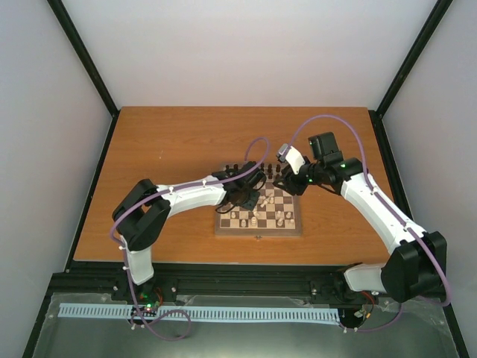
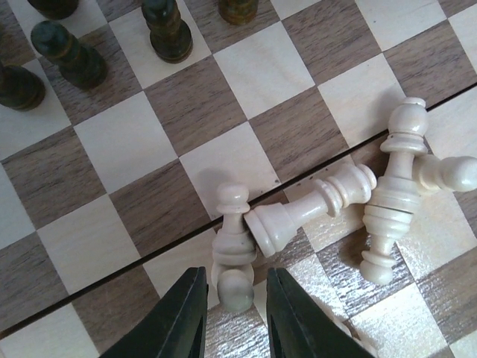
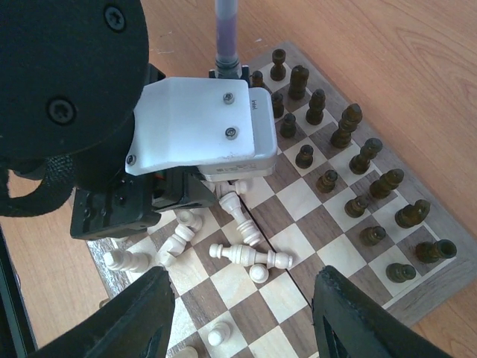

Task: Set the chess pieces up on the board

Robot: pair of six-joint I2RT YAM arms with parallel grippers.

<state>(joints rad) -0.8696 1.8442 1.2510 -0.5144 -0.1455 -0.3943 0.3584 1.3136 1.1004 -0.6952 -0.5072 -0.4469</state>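
Note:
The board (image 1: 295, 226) lies at the table's near middle. Dark pieces (image 3: 350, 119) stand in two rows along its far side; they also show in the left wrist view (image 2: 168, 30). Several cream pieces (image 3: 250, 255) lie toppled in a heap near the board's middle, and a few stand (image 1: 255, 220). My left gripper (image 2: 235, 277) is low over the board (image 2: 119, 142), open, its fingers (image 2: 186, 313) either side of a lying cream piece (image 2: 235, 250) with gaps on both sides. My right gripper (image 3: 242, 287) is half open and empty, high above the heap, next to the left wrist (image 3: 197, 134).
The board sits on an orange-brown table (image 1: 179, 142) with white walls and black frame posts around it. Purple cables (image 1: 328, 119) loop above both arms. The two wrists are close together over the board (image 3: 309, 195).

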